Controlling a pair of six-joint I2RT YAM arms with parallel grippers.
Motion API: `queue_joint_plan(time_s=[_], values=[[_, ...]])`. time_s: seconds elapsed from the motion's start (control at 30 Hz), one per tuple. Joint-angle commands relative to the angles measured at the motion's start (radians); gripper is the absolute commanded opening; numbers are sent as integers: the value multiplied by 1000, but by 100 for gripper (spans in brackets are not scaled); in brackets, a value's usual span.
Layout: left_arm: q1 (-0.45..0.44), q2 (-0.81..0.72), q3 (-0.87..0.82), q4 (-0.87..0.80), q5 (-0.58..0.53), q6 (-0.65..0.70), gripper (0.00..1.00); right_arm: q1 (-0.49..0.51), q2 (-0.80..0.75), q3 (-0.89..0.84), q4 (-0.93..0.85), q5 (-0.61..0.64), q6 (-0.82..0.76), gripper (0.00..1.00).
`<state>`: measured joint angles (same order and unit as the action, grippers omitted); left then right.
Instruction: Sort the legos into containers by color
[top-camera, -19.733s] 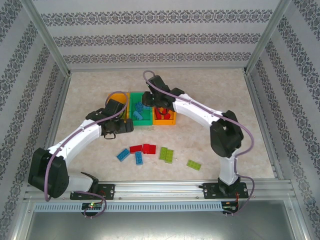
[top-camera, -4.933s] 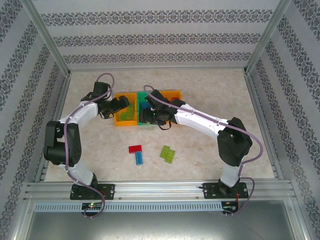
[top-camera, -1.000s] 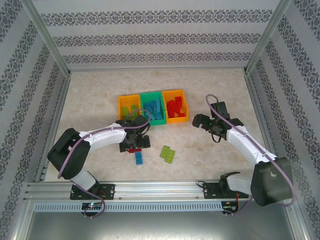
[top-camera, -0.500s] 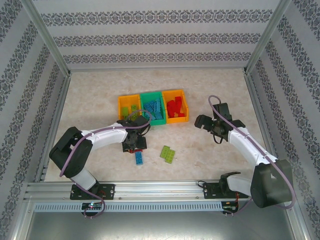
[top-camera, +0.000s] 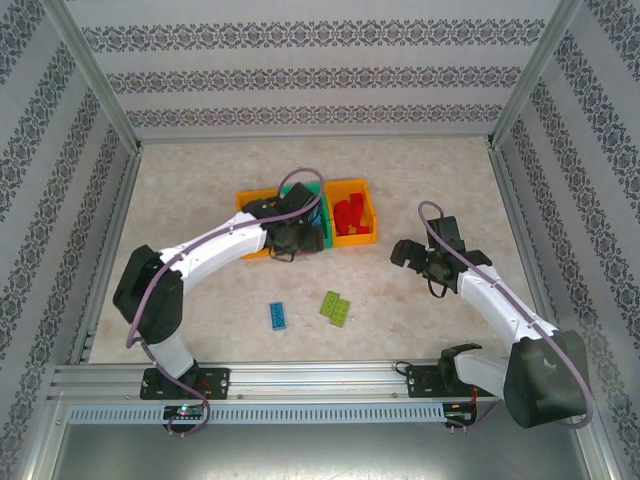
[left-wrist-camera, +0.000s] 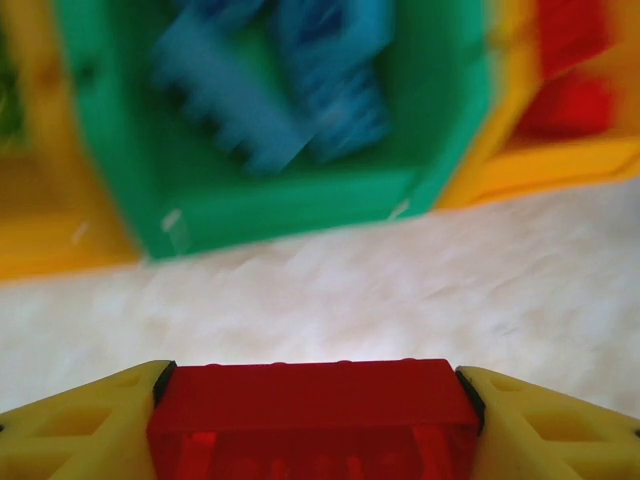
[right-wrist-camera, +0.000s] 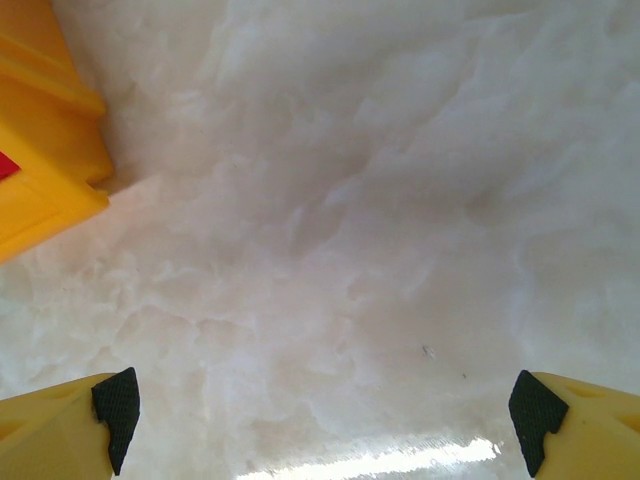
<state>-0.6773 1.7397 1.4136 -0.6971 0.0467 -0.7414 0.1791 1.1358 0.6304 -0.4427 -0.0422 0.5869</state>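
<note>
your left gripper (left-wrist-camera: 315, 430) is closed on a red lego (left-wrist-camera: 312, 398), the brick spanning the whole gap between the yellow fingers (left-wrist-camera: 75, 425). it hangs just in front of the green bin (left-wrist-camera: 285, 205), where blurred blue legos (left-wrist-camera: 285, 85) lie in a heap. the left orange bin (left-wrist-camera: 50, 245) and the right orange bin (left-wrist-camera: 545, 165) touch the green one on either side. from above, your left arm covers most of the green bin, and red legos (top-camera: 348, 214) lie in the right orange bin. your right gripper (right-wrist-camera: 325, 415) is spread wide and holds nothing, over bare table (right-wrist-camera: 360, 200) to the right of the bins, with a corner of the right orange bin at its left. on the table nearer the bases lie one blue lego (top-camera: 277, 316) and a pair of lime legos (top-camera: 335, 308), near each other but apart.
</note>
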Motion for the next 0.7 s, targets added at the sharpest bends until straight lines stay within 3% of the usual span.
queue_joint_plan(time_s=[0.0, 0.47, 0.6, 0.67], values=[[20, 96, 156, -30, 48, 89, 64, 6, -25, -41, 8, -7, 39, 98], [145, 577, 804, -29, 342, -1, 63, 106, -22, -87, 30, 18, 110, 98], [169, 643, 898, -24, 369, -16, 67, 121, -26, -97, 39, 18, 122, 98], [173, 657, 915, -14, 390, -23, 75, 134, -22, -99, 44, 19, 122, 98]])
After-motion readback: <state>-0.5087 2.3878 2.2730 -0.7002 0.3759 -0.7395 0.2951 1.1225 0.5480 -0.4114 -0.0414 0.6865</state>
